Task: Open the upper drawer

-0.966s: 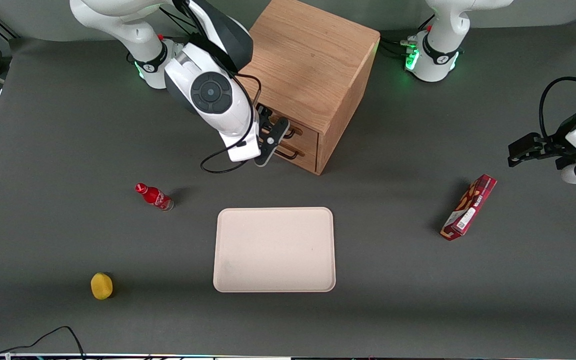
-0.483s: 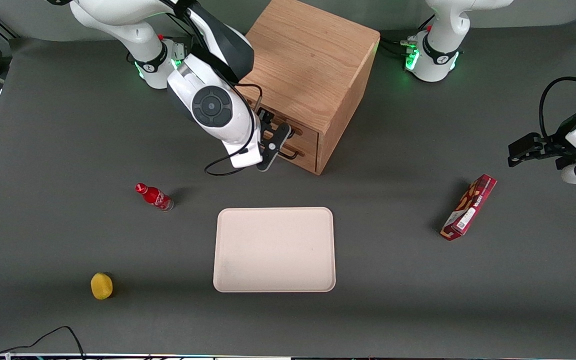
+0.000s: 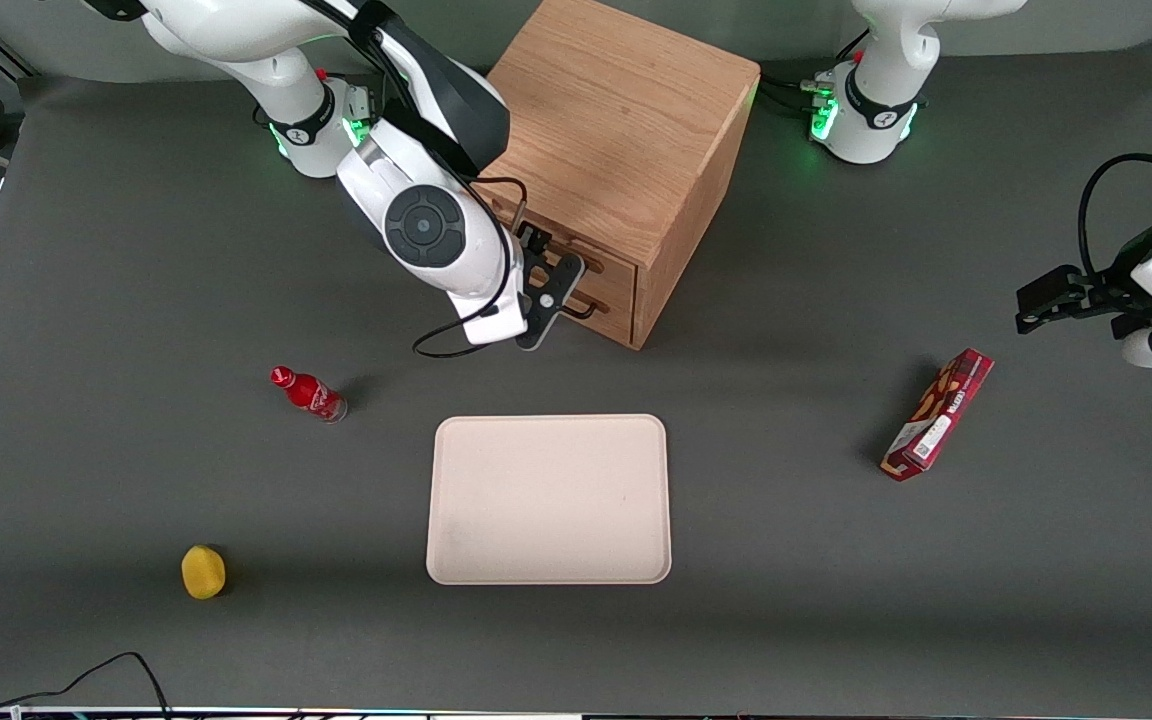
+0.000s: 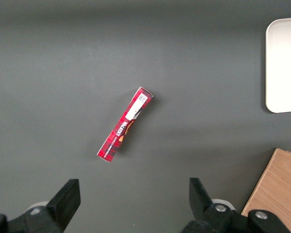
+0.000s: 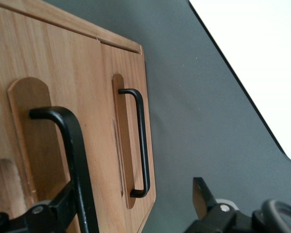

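Yellow fruit [image 3: 203, 571]: nearest the front camera. Beige tray [image 3: 548, 498]: mid-table. Red bottle [image 3: 308, 393]: lying farther back, toward the working arm's end. Red snack box [image 3: 938, 414]: toward the parked arm's end. Gripper [image 3: 548, 296]: fingers spread apart, in front of the oak cabinet [image 3: 626, 140]. Upper drawer [image 5: 48, 160]: closed, its black bar handle [image 5: 72, 160] close to one finger.
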{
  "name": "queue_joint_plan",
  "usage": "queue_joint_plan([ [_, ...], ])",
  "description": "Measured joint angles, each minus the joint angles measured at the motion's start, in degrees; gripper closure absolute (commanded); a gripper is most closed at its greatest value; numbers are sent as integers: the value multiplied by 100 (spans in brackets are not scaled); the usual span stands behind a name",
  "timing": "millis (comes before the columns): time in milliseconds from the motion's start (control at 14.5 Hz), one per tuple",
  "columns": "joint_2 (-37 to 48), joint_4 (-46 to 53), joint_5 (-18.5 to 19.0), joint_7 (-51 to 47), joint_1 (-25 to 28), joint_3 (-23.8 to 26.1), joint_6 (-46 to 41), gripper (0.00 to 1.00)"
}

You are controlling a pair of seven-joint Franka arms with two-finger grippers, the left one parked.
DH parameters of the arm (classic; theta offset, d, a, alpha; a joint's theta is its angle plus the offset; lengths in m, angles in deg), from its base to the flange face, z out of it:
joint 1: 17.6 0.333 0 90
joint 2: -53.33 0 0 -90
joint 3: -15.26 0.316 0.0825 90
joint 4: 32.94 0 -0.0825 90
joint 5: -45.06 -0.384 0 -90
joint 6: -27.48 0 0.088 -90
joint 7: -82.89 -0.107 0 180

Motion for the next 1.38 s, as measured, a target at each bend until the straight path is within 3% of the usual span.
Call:
queue_joint_plan([
  [1379,-223,250,360,500,-74,-126,7,0],
])
